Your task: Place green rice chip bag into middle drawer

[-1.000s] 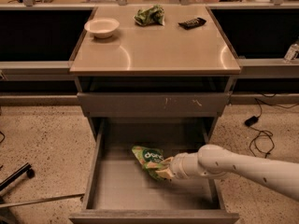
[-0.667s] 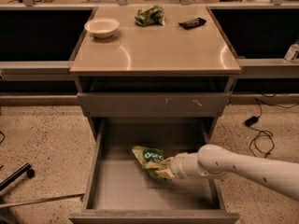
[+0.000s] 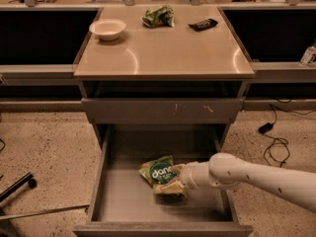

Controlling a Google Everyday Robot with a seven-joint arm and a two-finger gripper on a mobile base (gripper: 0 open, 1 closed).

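Reaching in from the right, the white arm [image 3: 256, 174] puts the gripper [image 3: 177, 178] low inside the open middle drawer [image 3: 123, 201], against the right edge of the green rice chip bag [image 3: 159, 172]; it is open, not clamped on the bag; the bag is over the middle of the drawer floor, white lettering up; on the cabinet top [image 3: 163, 53] sit a white bowl [image 3: 107, 28], a balled-up green bag [image 3: 158, 16] and a black wrapper [image 3: 203, 24]
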